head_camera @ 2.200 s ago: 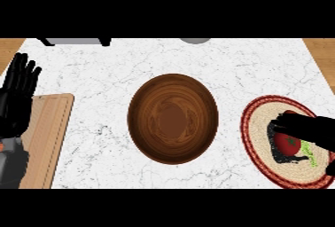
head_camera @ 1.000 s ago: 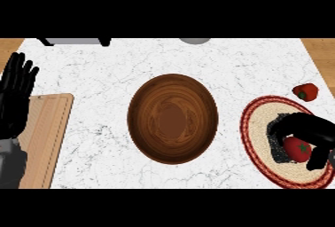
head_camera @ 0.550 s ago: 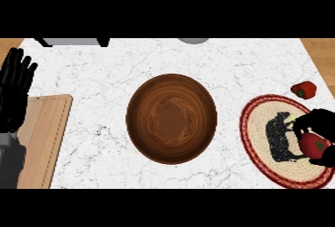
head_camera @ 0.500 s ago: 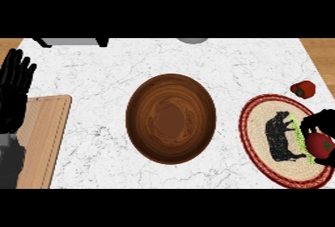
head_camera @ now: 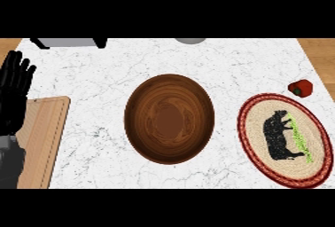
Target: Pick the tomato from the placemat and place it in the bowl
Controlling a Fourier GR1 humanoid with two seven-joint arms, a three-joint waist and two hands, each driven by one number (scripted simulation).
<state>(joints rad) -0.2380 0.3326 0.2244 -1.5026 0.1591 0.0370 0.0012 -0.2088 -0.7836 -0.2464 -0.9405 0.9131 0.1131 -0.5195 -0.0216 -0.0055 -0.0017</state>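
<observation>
Change: my right hand, which was over the placemat (head_camera: pixel 258 133) a moment ago, is out of sight now, and the mat lies bare with nothing red on it.
Right hand: not in the picture, so I cannot tell whether its fingers are open, curled, or around anything.
Left hand: my left hand (head_camera: pixel 16 93) rests at the left edge, fingers straight and up, holding nothing.
Tomato: a small red thing (head_camera: pixel 300 88) sits on the counter (head_camera: pixel 98 75) just beyond the mat's upper right rim, off the mat. It lay there earlier too, while my right hand held something red over the mat, so I judge it may not be the piece I gripped.
Meaning for the task: the bowl (head_camera: pixel 169 118) shows only its own wood inside, so the placing is not done. Whatever I lifted is either with my unseen hand or lost from view; I cannot say which.
Bowl: oval in this view, dark brown wood with swirling grain, smooth and glossy, deep in the middle.
Placemat: round woven straw, pale with a red braided border, a black animal figure and a thin green streak on it.
Counter: white marble with fine grey veins.
Board: a light wooden cutting board (head_camera: pixel 42 142) at the left, rounded corners, flat.
</observation>
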